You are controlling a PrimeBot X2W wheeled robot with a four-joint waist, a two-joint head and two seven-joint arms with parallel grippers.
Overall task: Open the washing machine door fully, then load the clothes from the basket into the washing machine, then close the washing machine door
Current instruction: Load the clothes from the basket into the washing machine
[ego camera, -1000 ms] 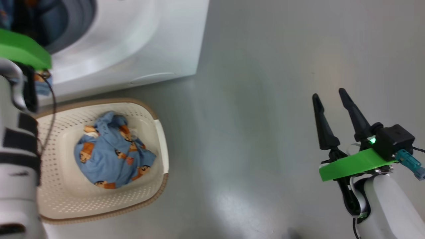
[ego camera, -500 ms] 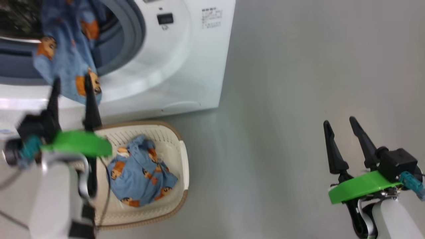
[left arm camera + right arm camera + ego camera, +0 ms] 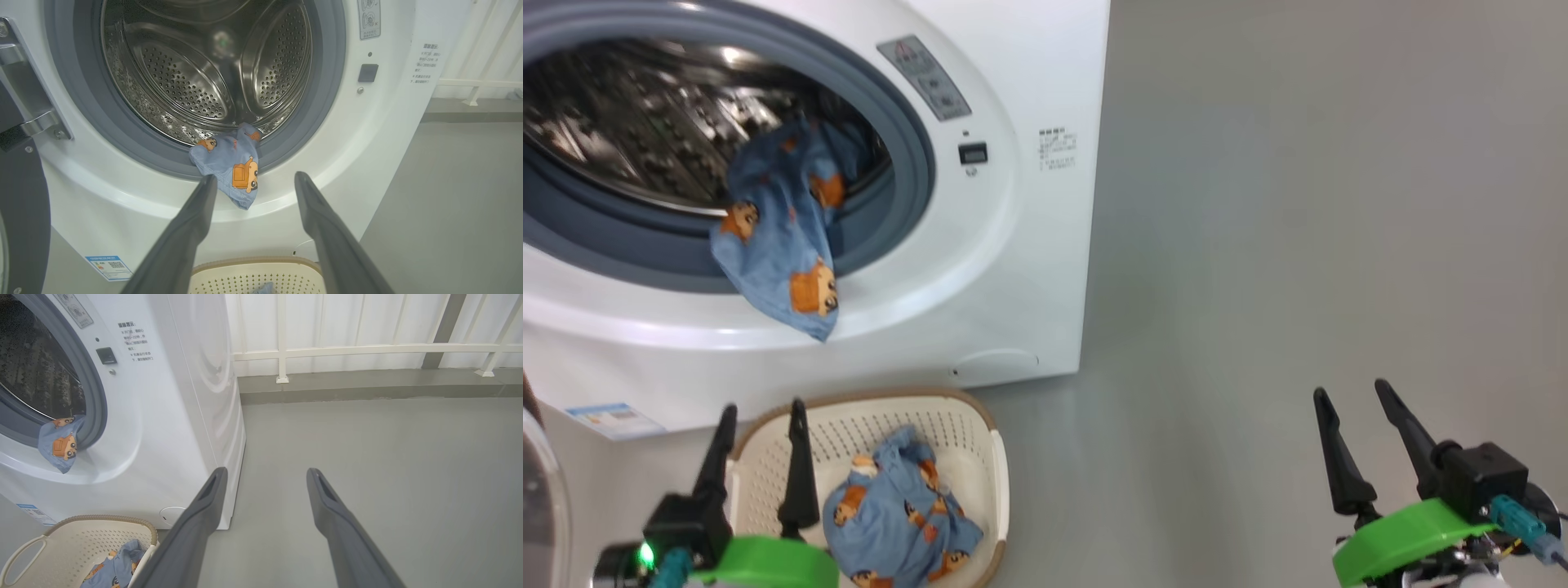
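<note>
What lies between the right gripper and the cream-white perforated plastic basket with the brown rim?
Bare grey floor alone separates the right gripper from the basket, as the head view shows.

The washing machine [image 3: 1013, 269] gapes open, a blue printed garment [image 3: 784, 245] draped over its grey gasket [image 3: 915, 171]. Below it, the basket [image 3: 980, 425] holds the clothes [image 3: 898, 523]. The left end effector [image 3: 761, 406] hangs by the basket's left edge and the right end effector [image 3: 1349, 389] over bare floor [image 3: 1258, 286], both spread and empty.
</note>
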